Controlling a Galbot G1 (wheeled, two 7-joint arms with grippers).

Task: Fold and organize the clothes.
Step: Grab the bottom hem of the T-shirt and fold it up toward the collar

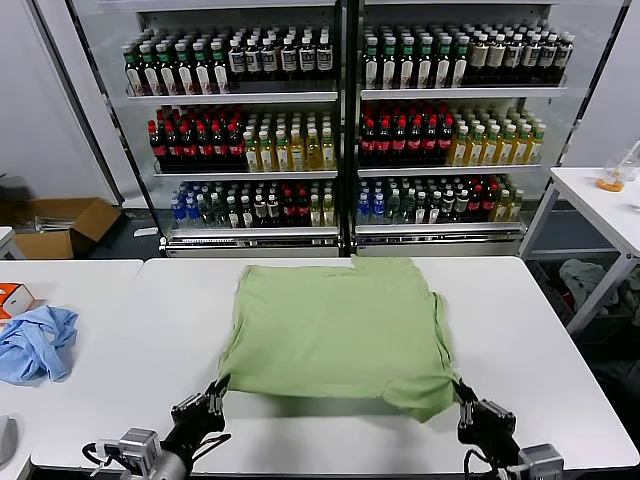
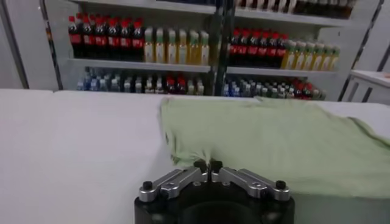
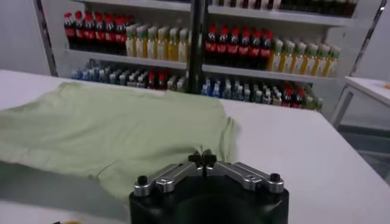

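Two claws, each clamped on a near corner of the pale green shirt [image 1: 335, 335]: left claw [image 1: 213, 393] pinching the near-left corner, right claw [image 1: 463, 398] the near-right one. Shirt is held up at its near edge, only the far part on the white counter [image 1: 120, 330], stretching away from both claws toward the drinks fridge [image 1: 340, 120]; near hem runs claw to claw, neither arm nearer. Blue cloth [image 1: 35, 343] well apart, far left.

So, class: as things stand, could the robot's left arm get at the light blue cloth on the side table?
Probably not at once. The left gripper is shut on the green shirt's near corner, so it is occupied. The blue cloth lies uncovered on the neighbouring table, well off to the left.
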